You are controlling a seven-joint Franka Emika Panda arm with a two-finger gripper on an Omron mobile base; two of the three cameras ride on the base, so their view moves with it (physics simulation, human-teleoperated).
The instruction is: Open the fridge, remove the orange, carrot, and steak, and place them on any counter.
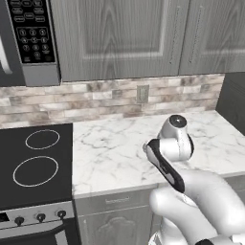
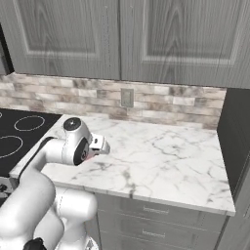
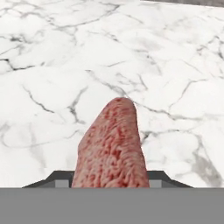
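Below me runs the counter, a white marble-look slab with grey veins, set over grey cabinet fronts with drawers. Off to my left the slab butts against a black stovetop with ring burners and a row of knobs along its front edge. Behind the slab is a backsplash of mixed brown and grey brick with a wall outlet in it, and dark grey panelled cabinets hang above. A microwave keypad shows over the stove side. At the right end of the slab stands a tall dark panel.

My arm rises from in front of the cabinets, folds at the elbow and reaches over the front part of the slab, with my wrist bent so that my hand looks down along the marble.

My gripper is clamped narrowly on the steak: the pinkish-red, grainy slab stands up between my two dark fingertips and sticks out well past them, its rounded end pointing away from me over the veined stone. Whether the meat touches the slab I cannot tell.
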